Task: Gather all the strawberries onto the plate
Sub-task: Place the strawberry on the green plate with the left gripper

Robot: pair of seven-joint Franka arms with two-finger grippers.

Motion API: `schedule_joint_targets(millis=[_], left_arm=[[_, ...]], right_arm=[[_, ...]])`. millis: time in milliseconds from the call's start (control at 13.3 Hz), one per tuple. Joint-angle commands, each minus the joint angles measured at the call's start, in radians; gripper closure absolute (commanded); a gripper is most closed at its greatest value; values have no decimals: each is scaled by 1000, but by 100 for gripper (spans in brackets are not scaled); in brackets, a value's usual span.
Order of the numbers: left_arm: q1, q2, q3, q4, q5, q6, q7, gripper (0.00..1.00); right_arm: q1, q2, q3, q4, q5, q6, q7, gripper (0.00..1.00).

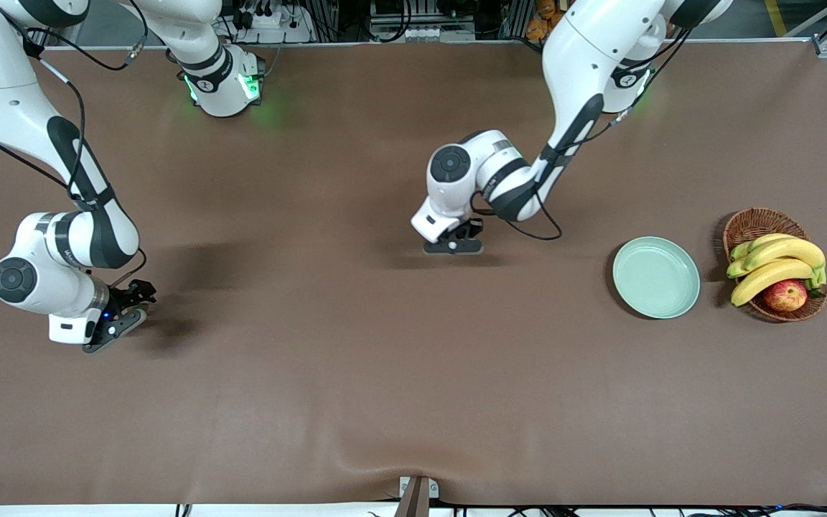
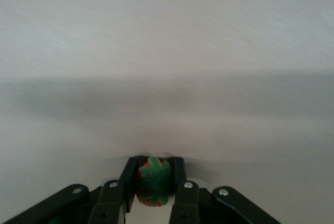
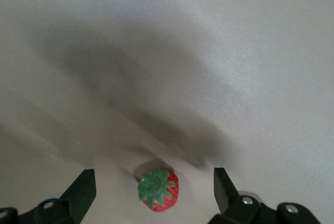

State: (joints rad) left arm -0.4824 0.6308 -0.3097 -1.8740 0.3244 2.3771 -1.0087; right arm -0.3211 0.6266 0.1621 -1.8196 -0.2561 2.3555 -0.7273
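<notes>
Plate (image 1: pixel 656 277) at frame right sitting bare, none collected.
Left claw (image 2: pixel 154 187) at centre is pinching one strawberry (image 2: pixel 154 183); right claw (image 3: pixel 155 192), lower left, is straddling another strawberry (image 3: pixel 159 189) wide.

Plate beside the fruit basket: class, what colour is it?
Pale mint green all over, no pattern; the plate shows best in the front view.

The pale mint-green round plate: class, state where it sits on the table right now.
The pale mint-green round plate lies empty on the brown table toward the left arm's end, beside the brown wicker basket of bananas and an apple.
</notes>
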Motion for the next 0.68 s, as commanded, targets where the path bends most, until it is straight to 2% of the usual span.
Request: schedule_joint_targets(millis=[0, 301, 603], left_arm=[[100, -103, -8, -28, -2, -120, 15, 100], [319, -172, -29, -25, -34, -232, 244, 100], [517, -186, -32, -30, -28, -320, 421, 100]], right_arm=[[-7, -36, 2, -40, -14, 33, -99, 0], [-18, -30, 0, -44, -14, 50, -132, 0], [-29, -25, 0, -64, -14, 50, -132, 0]])
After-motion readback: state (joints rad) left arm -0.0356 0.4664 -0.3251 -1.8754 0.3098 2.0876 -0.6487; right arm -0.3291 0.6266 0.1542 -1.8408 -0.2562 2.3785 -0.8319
